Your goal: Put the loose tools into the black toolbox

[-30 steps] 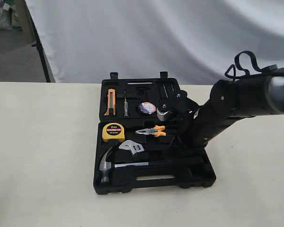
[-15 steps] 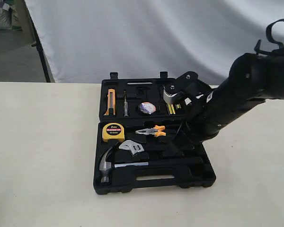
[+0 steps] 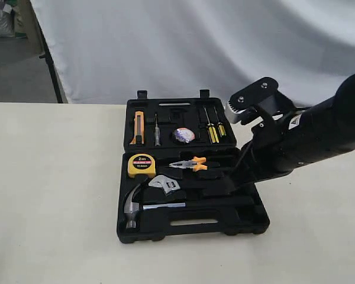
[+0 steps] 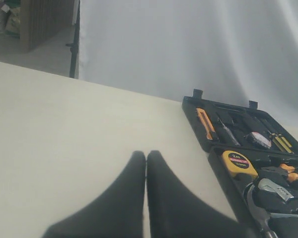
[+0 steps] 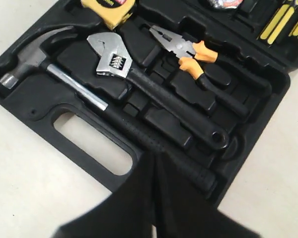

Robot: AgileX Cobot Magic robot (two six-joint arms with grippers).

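Shows a pale cream table (image 3: 53,207) carrying the black toolbox (image 3: 248,222) directly on its top, opened out with both halves resting flat on the surface, handle-slot half nearer, tabbed half farther back.
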